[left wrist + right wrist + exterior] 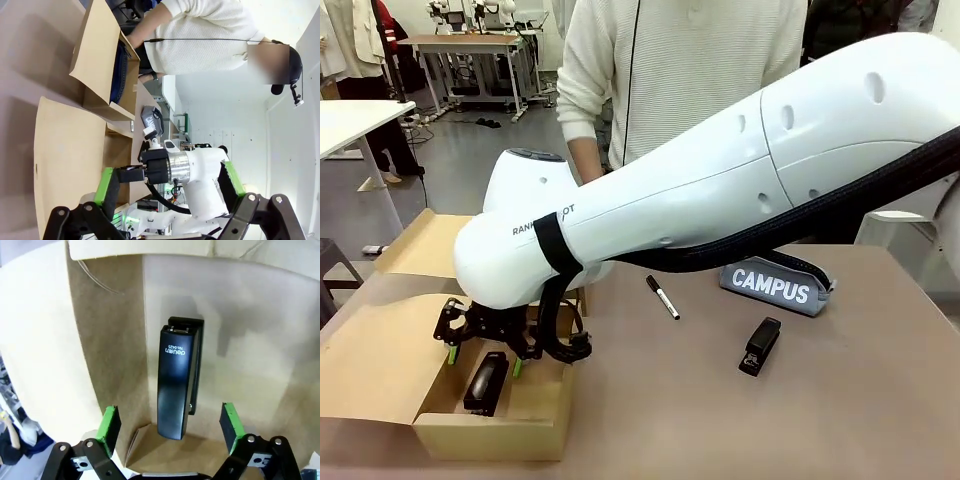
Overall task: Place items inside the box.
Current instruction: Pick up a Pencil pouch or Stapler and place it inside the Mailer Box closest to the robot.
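Hanging wide over stapler (175,380) in box (490,435), right claw (483,360); marker (662,297), pouch (775,285), second stapler (760,346) outside.

Grey floor (470,150) spreads across the upper left, with a wooden workbench (470,45) at the top and a white table (355,115) at the left edge. The near table (860,410) is brown; the wall (240,120) white.

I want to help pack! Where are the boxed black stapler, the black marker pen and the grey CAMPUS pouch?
Black stapler in box (175,385): right wrist view, top cover.
Black marker pen (662,297): front view, mid barrel.
Grey CAMPUS pouch (775,286): front view, white lettering.
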You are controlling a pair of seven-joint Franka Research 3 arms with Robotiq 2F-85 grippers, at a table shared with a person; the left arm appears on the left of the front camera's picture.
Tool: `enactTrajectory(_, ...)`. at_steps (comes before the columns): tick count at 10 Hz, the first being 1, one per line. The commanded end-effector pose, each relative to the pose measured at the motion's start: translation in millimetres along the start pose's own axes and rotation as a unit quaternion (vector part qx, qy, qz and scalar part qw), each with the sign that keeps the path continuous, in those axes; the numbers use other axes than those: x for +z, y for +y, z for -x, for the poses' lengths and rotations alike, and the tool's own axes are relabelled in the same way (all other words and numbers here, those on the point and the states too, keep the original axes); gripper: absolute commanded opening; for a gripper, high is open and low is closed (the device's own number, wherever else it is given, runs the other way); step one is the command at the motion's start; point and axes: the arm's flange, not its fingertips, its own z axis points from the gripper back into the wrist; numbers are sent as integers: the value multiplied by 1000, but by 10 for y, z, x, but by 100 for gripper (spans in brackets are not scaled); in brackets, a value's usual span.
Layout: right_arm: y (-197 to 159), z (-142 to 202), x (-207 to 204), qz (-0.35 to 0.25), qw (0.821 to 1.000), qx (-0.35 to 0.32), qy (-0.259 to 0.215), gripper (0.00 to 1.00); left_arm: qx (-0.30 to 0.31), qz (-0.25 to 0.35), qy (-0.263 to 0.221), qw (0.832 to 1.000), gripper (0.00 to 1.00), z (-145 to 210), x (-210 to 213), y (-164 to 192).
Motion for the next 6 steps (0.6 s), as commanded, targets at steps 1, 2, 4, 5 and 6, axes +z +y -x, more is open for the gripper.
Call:
enactTrajectory(1, -203, 123, 300, -13, 1000, -7, -4, 100, -9, 9, 0, 1000, 100, 2, 8, -10)
enactTrajectory(2, -307, 179, 507, -19, 1000, 6, 11, 100, -9, 9, 0, 1000, 100, 2, 8, -10)
enactTrajectory(4, -687, 548, 1038, -60, 991, 98, 74, 100, -9, 9, 0, 1000, 100, 2, 8, -10)
enactTrajectory(5, -895, 777, 1233, -81, 987, 110, 84, 100, -9, 9, 0, 1000, 100, 2, 8, -10)
enactTrajectory(6, -1074, 986, 1348, -101, 987, 106, 67, 100, -9, 9, 0, 1000, 100, 2, 8, -10)
